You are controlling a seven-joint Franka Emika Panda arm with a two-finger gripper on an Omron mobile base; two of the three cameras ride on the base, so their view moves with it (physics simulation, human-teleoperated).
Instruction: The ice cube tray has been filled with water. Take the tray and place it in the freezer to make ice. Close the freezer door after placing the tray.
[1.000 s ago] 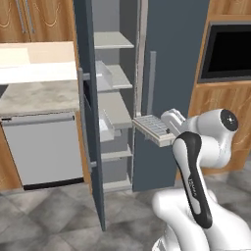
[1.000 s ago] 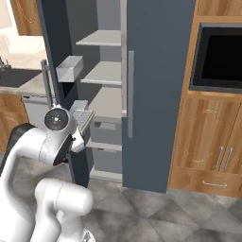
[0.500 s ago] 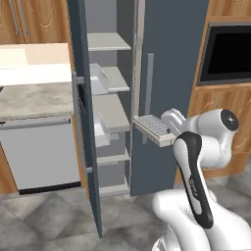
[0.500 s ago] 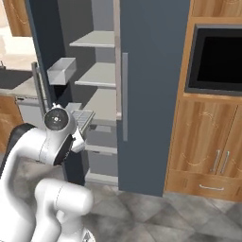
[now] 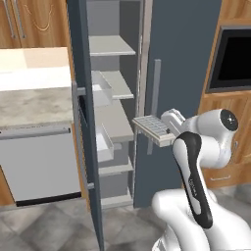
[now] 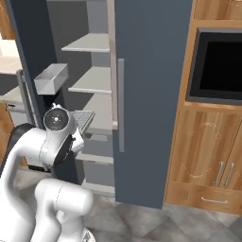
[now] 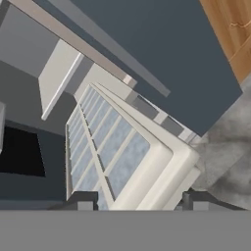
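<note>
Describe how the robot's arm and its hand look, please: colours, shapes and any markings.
The arm is glossy white, built of rounded, tube-like links with a black band running along the forearm. One joint near the wrist ends in a round dark grey cap with a small pale centre. The hand has two small dark grey, blocky fingertips. No cables are visible, but the black band has small white lettering.

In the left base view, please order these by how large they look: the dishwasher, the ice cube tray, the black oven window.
1. dishwasher
2. black oven window, partly cut by the picture edge
3. ice cube tray, clearly smallest

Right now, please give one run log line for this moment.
hand: shut on tray | tray: level, outside freezer | door: open
</note>
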